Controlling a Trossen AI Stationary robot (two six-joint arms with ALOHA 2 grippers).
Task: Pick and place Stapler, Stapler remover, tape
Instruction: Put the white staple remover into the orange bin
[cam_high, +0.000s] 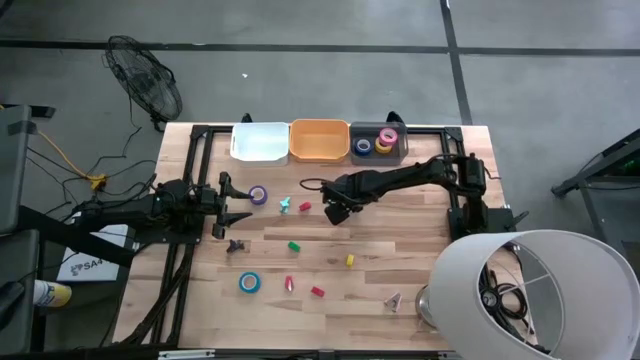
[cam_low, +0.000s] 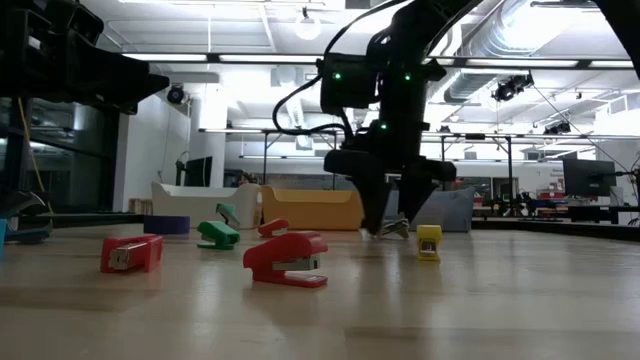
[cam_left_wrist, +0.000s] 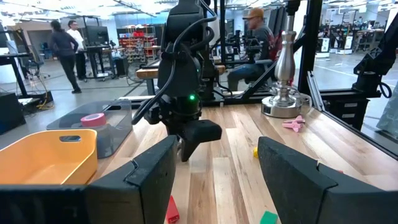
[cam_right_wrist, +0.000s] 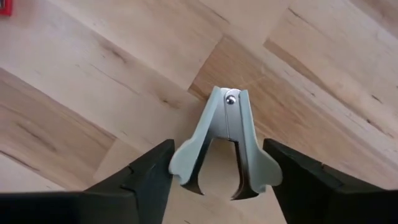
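A pale grey staple remover (cam_right_wrist: 225, 134) sits between the fingers of my right gripper (cam_right_wrist: 217, 152), which stands near the table's middle (cam_high: 335, 209), fingers pointing down (cam_low: 395, 222). My left gripper (cam_high: 235, 200) hangs open near the table's left side, beside a purple tape roll (cam_high: 258, 195); its fingers stand wide apart (cam_left_wrist: 217, 155). A blue tape roll (cam_high: 249, 283) lies flat near the front. Small staplers lie about: red (cam_low: 287, 260), green (cam_low: 217, 234), yellow (cam_low: 429, 243). Further tape rolls lie in the grey bin (cam_high: 378, 142). My right gripper is closing around the staple remover's two side wings, one finger beside the left wing (cam_right_wrist: 179, 169) and one beside the right wing (cam_right_wrist: 273, 173). The fingers come from above, pointing down. The remover's hinge end (cam_right_wrist: 231, 98) points away from the wrist. It sits at table level (cam_low: 398, 229); lifted or resting, I cannot tell.
White (cam_high: 260, 141), orange (cam_high: 319, 141) and grey bins line the far edge. A teal remover (cam_high: 284, 205), a black one (cam_high: 236, 245) and a pink one (cam_high: 393, 300) lie on the wood. A white lamp shade (cam_high: 530, 290) covers the near right corner. People stand beyond the table (cam_left_wrist: 62, 46).
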